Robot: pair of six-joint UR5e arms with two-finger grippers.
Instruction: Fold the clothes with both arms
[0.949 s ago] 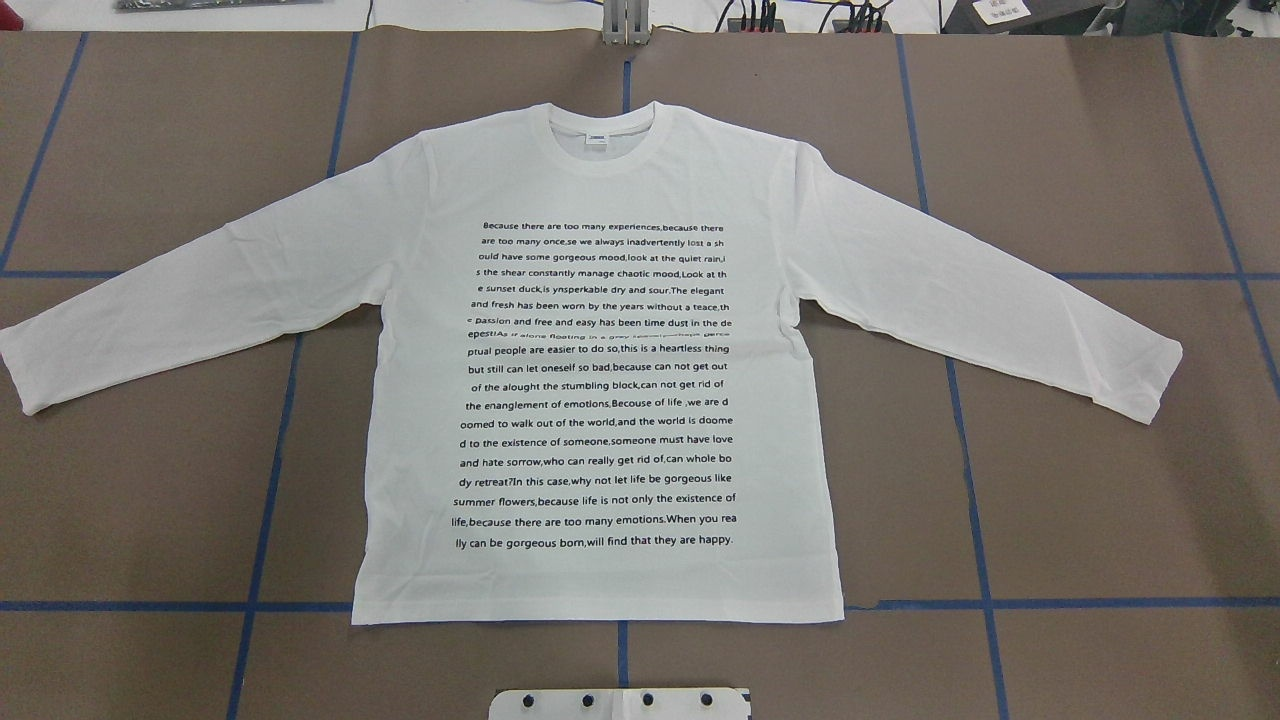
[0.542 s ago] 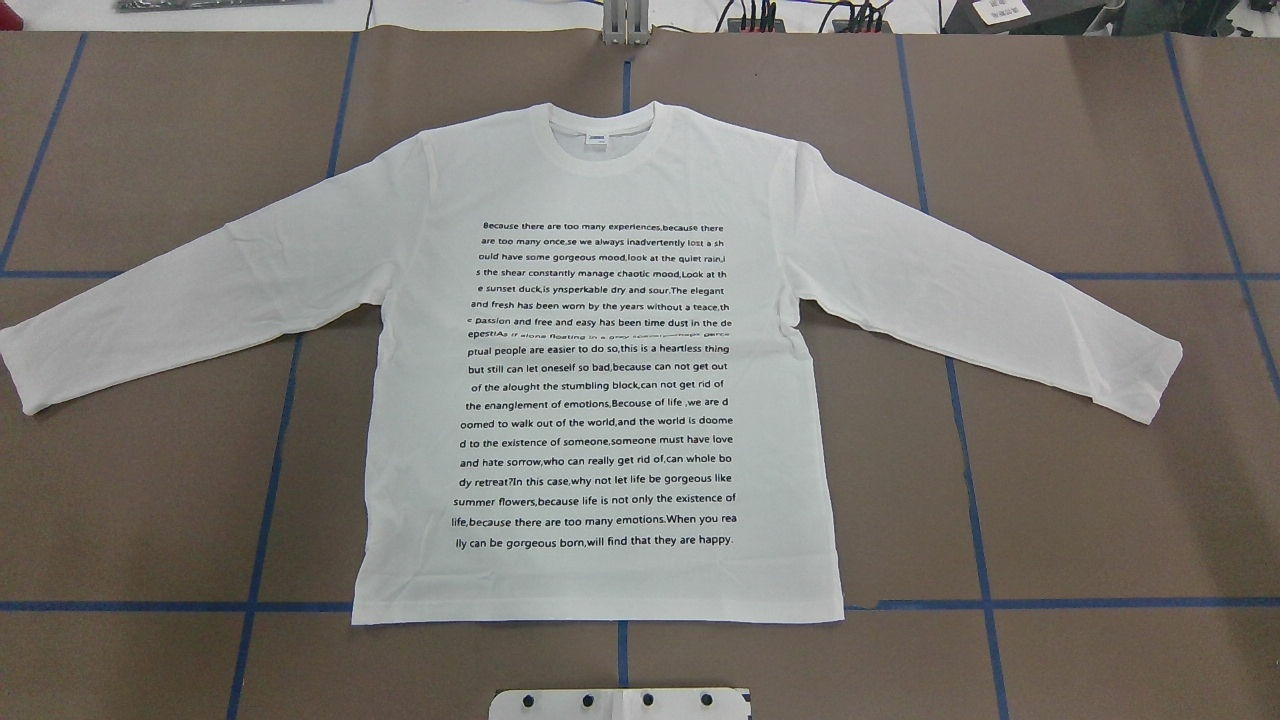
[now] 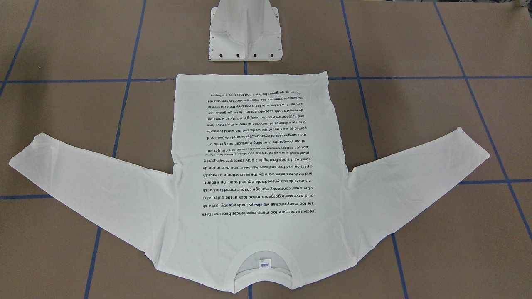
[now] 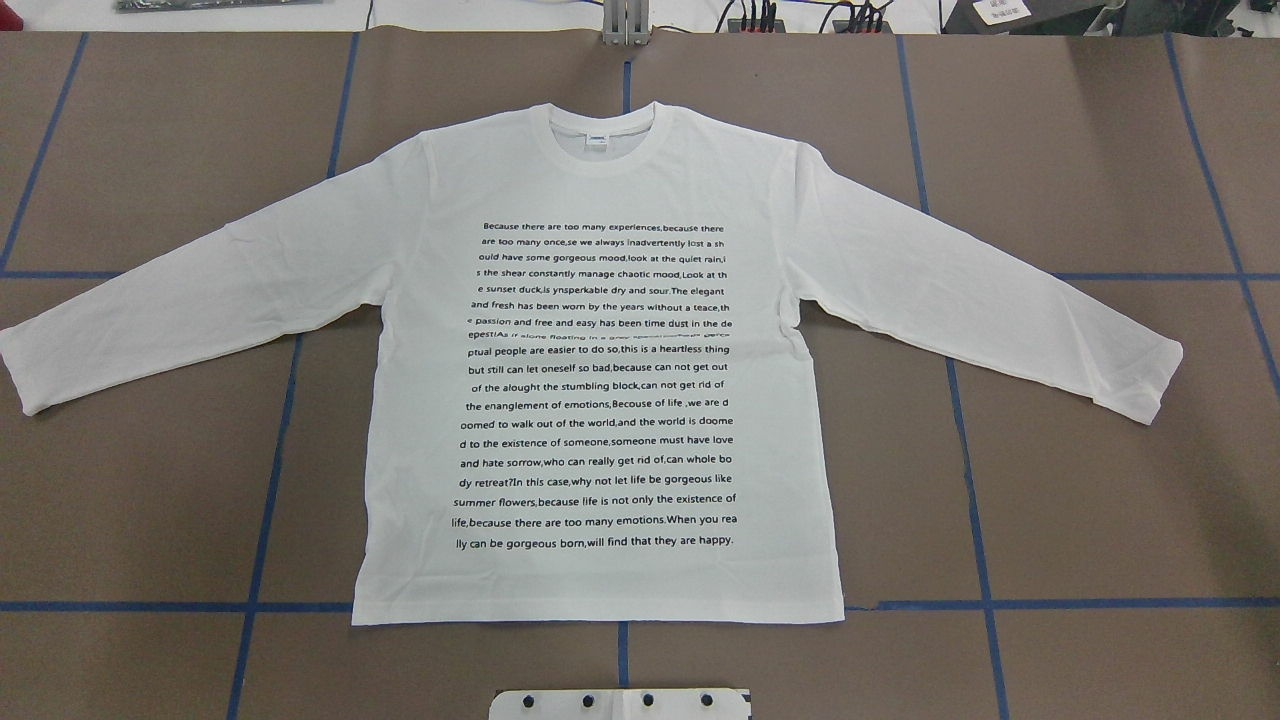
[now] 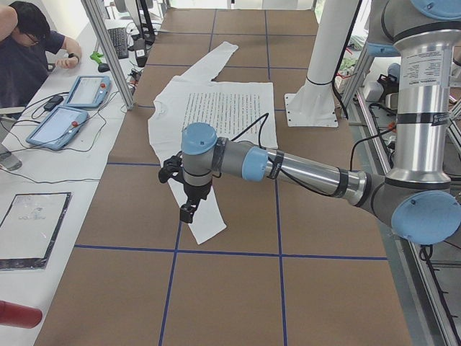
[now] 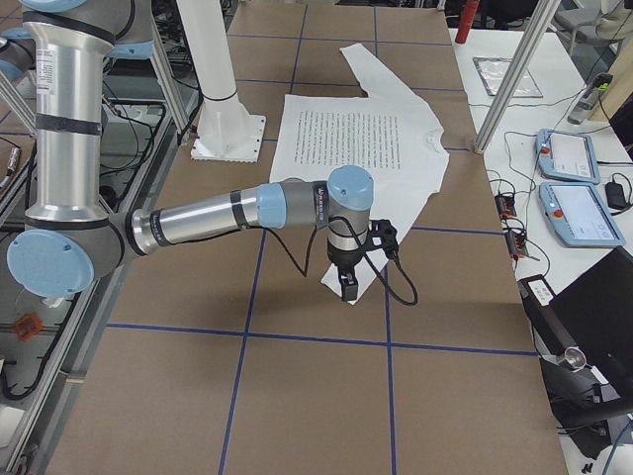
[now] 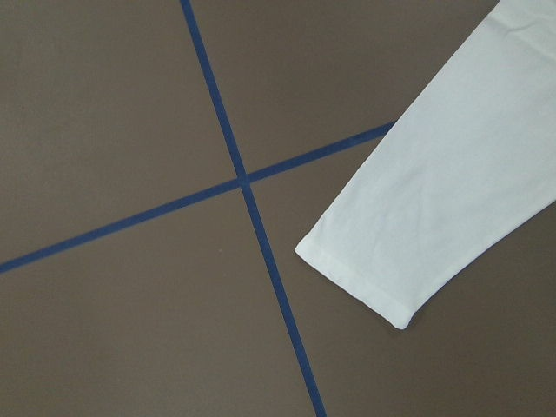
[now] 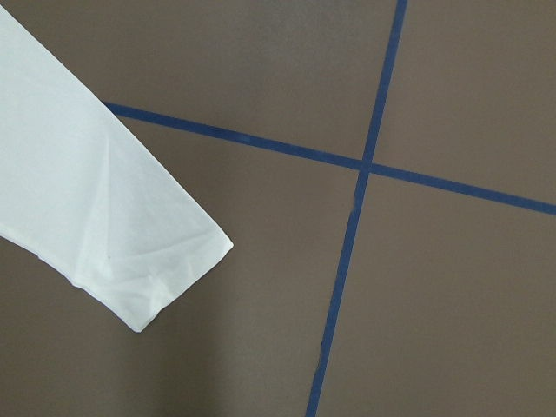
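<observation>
The clothes are one white long-sleeved T-shirt (image 4: 600,180) lying flat on the brown table, printed text up, collar far from the robot's base, both sleeves spread out (image 3: 257,236). No arm shows in the overhead or front views. In the exterior left view my left gripper (image 5: 189,209) hangs over the near sleeve's cuff (image 5: 207,229). That cuff (image 7: 365,269) shows in the left wrist view. In the exterior right view my right gripper (image 6: 348,287) hangs over the other sleeve's cuff, seen in the right wrist view (image 8: 165,278). I cannot tell whether either gripper is open or shut.
The white pedestal base (image 3: 245,37) stands just behind the shirt's hem. Blue tape lines (image 4: 265,500) grid the table. A side table with tablets (image 5: 57,126) and a seated person (image 5: 25,43) runs along the far edge.
</observation>
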